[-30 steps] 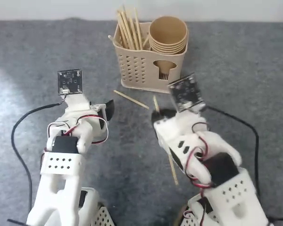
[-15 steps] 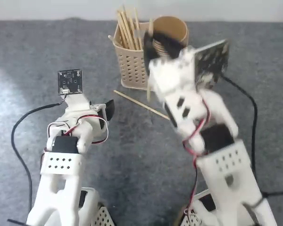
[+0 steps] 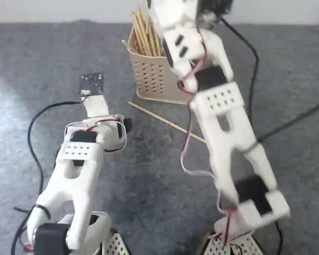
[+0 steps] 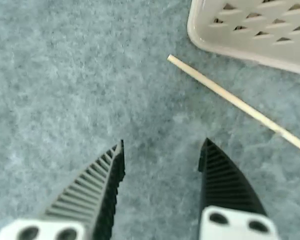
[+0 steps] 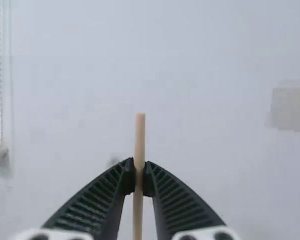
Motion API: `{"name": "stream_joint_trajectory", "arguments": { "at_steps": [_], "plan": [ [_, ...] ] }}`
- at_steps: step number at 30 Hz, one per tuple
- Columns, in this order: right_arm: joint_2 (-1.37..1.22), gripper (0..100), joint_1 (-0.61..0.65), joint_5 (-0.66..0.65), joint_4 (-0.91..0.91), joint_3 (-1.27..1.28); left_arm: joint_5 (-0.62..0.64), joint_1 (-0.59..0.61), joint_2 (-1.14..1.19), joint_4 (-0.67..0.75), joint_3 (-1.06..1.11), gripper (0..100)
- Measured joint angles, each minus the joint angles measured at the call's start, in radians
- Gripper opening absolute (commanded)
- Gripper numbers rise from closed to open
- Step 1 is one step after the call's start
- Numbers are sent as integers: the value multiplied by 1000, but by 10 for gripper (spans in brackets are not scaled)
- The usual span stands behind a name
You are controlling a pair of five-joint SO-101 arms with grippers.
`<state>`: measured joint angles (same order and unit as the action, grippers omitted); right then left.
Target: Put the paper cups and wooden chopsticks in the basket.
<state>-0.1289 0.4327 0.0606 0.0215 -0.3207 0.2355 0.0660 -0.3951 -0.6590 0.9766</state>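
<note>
One wooden chopstick [image 5: 139, 135] is sitting clamped tight in my right tool [image 5: 138, 172], up over the basket [image 3: 149, 79]. My left tool [image 4: 162, 155] is hovering spread wide, gripping nothing, above the tabletop [image 3: 32, 64] near a second chopstick [image 4: 230, 97] lying beside the basket.

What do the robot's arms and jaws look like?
The left arm and right arm are white plastic with perforated panels, black motors, thin red and white wires and thick black cables. Their jaws are black, ribbed and pointed.

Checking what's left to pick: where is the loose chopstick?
High view: the loose chopstick lies on the grey table in front of the basket, between the arms.
</note>
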Motion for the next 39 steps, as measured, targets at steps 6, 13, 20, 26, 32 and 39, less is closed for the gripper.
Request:
{"name": "stream_joint_trajectory", "arguments": {
  "at_steps": [6, 13, 20, 26, 32, 39],
  "plan": [
    [-81, 180, -29, 0, -181, -80, 5, -2, 6, 3, -3, 232],
    [-71, 131, -48, 25, -333, -84, 43, -2, 6, 3, -3, 232],
    [157, 127, -51, 126, -663, -84, 175, -86, 14, 3, -40, 232],
    [334, 126, -114, 204, -1000, -84, 295, -226, 34, -32, -107, 232],
    [417, 125, -184, 216, -1301, -84, 347, -290, 233, -34, -215, 229],
    [434, 125, -245, 216, -1534, -84, 427, -296, 519, -92, -443, 231]
  ]
}}
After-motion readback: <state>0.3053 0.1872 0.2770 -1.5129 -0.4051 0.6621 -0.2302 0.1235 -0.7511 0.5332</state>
